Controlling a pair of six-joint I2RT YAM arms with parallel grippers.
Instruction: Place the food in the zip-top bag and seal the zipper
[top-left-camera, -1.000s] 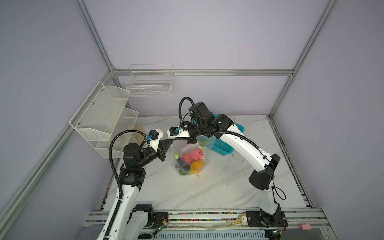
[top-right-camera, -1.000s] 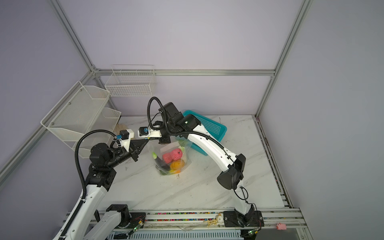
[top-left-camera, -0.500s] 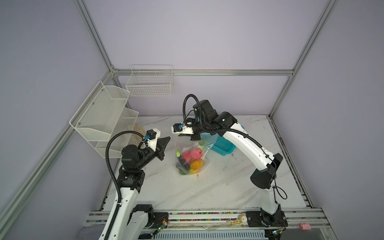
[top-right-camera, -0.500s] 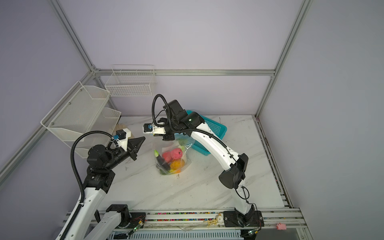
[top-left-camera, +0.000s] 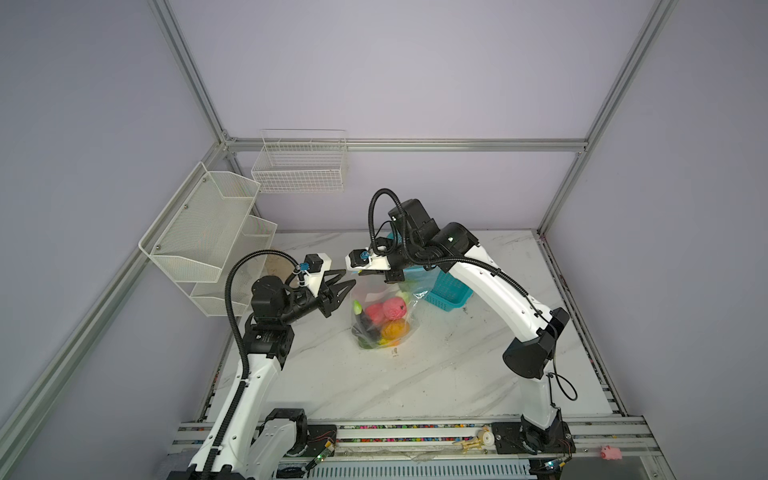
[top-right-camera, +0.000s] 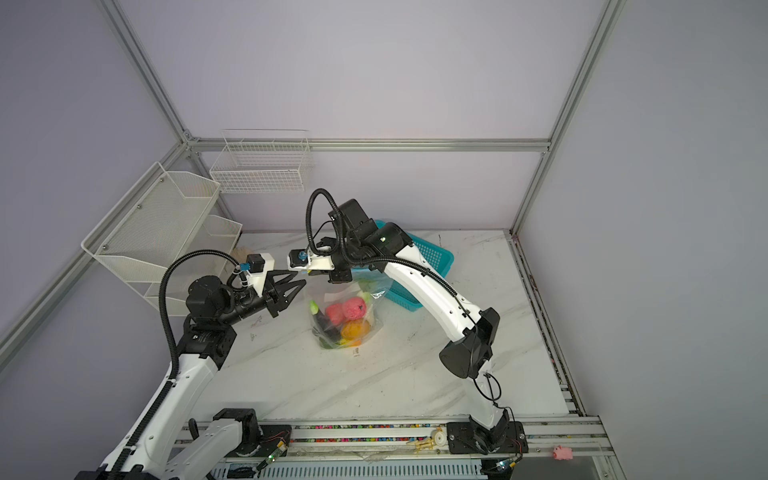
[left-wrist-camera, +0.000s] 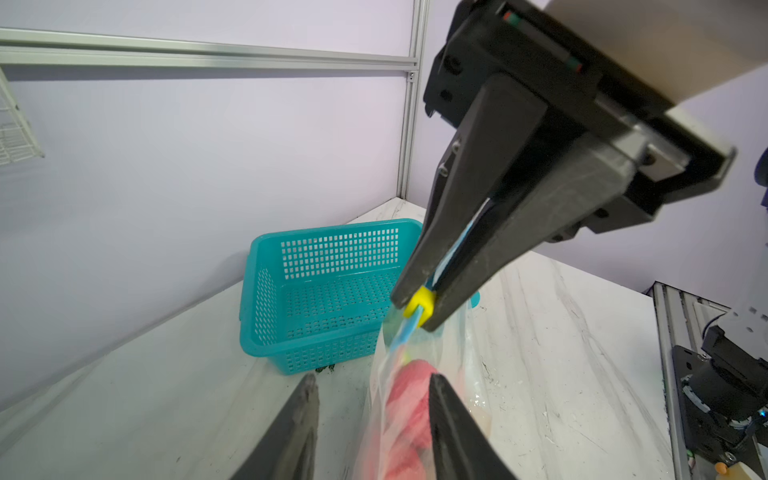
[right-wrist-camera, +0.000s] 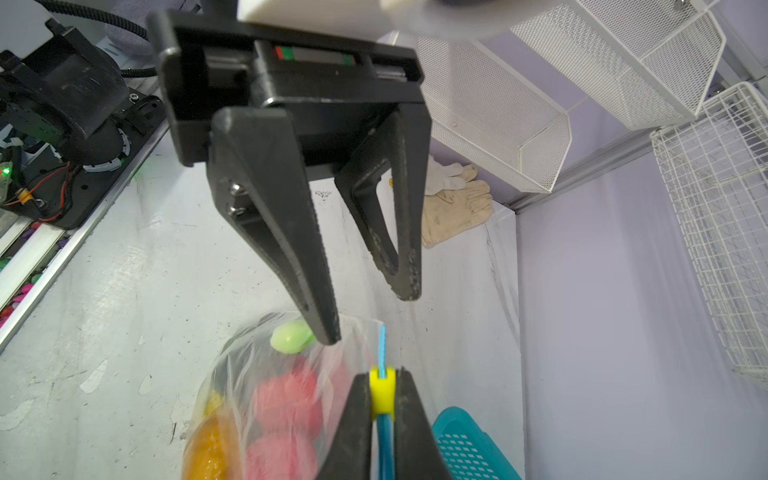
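1. Zip-top bag (top-left-camera: 384, 291): clear, crinkly film. It stands between the two arms, just in front of the teal basket (top-left-camera: 446, 296). Its top edge is lifted and its bulging bottom seems to rest on the marble tabletop (top-left-camera: 415, 374).
2. Food (top-left-camera: 384, 309): already inside the bag, heaped at the bottom. Pink-red pieces lie on top, an orange fruit below them, a dark eggplant with a pale green tip at the side.
3. Zipper (right-wrist-camera: 381, 345): a thin light-blue strip along the bag's top edge, carrying a yellow slider tab (right-wrist-camera: 382, 388). A short stub of strip pokes out past the tab. I cannot tell whether the whole run is closed.
4. Right gripper (left-wrist-camera: 417, 308): clamped on the slider tab, with the blue strip running up between its fingers. It is holding the bag's top up.
5. Left gripper (right-wrist-camera: 368, 316): jaws parted and gripping nothing, poised close by the bag's upper corner and the strip's free end.
6. Handling, as I judge it: a light load in limp, slippery film that sags and folds. The strip and tab are the only firm parts, so take hold there, with the other corner pinched to keep the edge taut.
7. Markings: a small printed mark (top-right-camera: 376, 295) on the tabletop by the bag is too small to read. No legible brand or label elsewhere.
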